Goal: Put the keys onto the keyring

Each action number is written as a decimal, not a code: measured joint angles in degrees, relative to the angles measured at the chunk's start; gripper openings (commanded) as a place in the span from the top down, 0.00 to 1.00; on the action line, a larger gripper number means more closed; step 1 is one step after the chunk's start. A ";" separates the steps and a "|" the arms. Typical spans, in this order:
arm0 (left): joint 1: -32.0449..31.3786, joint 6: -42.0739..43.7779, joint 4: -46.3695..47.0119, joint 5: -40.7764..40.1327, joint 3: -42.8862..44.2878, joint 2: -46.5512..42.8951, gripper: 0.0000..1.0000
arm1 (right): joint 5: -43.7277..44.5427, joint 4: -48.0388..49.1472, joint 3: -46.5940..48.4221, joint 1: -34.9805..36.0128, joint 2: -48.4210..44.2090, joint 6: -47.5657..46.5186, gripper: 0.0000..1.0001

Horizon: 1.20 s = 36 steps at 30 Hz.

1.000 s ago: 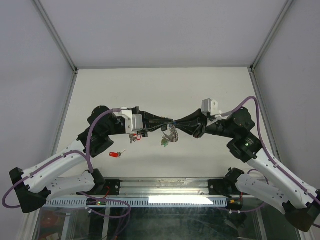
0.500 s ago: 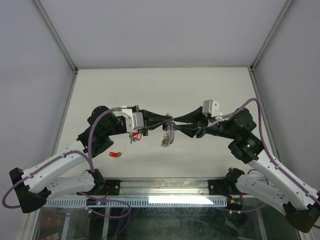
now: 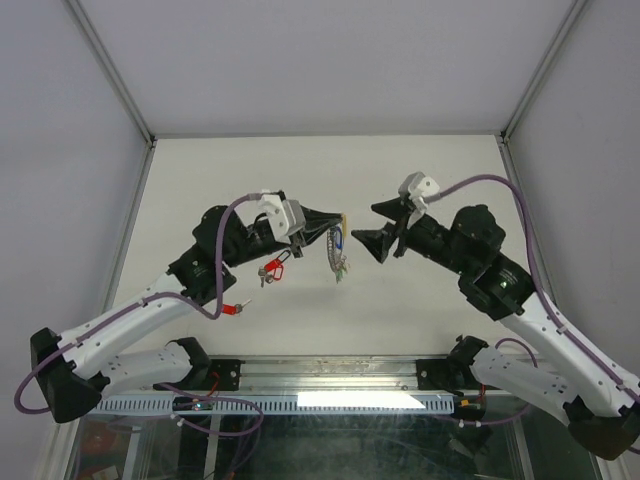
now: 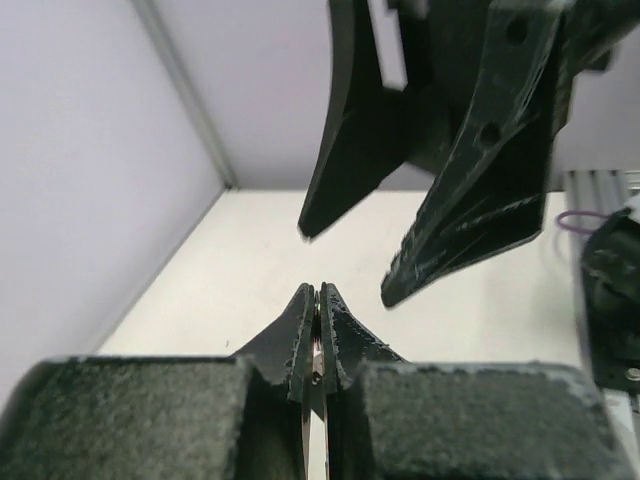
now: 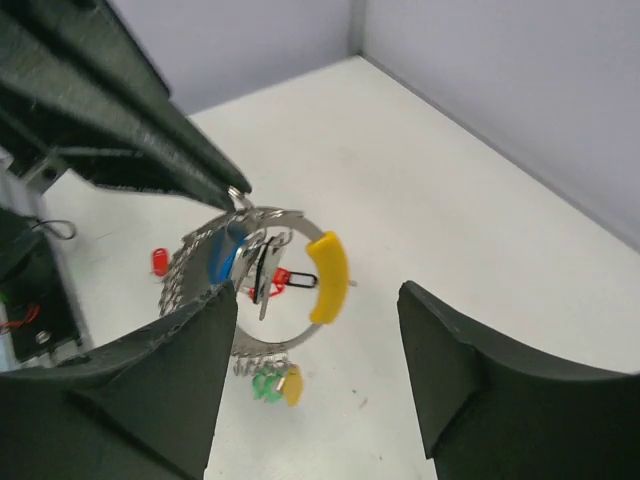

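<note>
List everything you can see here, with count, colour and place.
keyring: one, silver, held above table by left gripper
ring keys: several, blue, yellow and green tags, hanging on keyring
loose keys: two, red tags, on table, left of centre
table: one, white, centre of view
walls: three, pale grey, around table
left gripper: one, black, shut on keyring
right gripper: one, black, open, facing keyring, apart from it

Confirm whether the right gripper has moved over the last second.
Yes. The right gripper has pulled back from the keyring, toward the table's right edge, jaws now open.
</note>
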 measured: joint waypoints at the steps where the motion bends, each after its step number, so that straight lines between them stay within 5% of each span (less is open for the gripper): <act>1: 1.11 -0.74 -0.09 -0.74 0.00 1.07 1.00 | 3.37 -2.64 2.21 0.00 1.44 0.87 0.30; 8: 7.54 -6.64 -1.46 -4.09 0.00 9.75 1.00 | 19.67 -13.84 7.96 -1.79 8.76 8.85 0.26; 16: 10.51 -9.16 -1.53 -6.58 1.42 21.68 1.00 | 16.59 -23.58 8.94 -16.33 17.66 18.58 0.23; 23: 10.67 -9.90 -0.42 -5.35 7.28 33.22 1.00 | 17.03 -26.75 9.31 -17.40 17.66 24.22 0.04; 31: 10.54 -15.19 4.50 -1.01 17.44 45.05 1.00 | 19.78 -24.20 6.19 -17.55 7.23 24.70 0.00; 36: 10.14 -18.78 7.13 -0.15 22.77 52.19 0.78 | 21.49 -21.53 3.10 -17.62 -0.33 24.59 0.00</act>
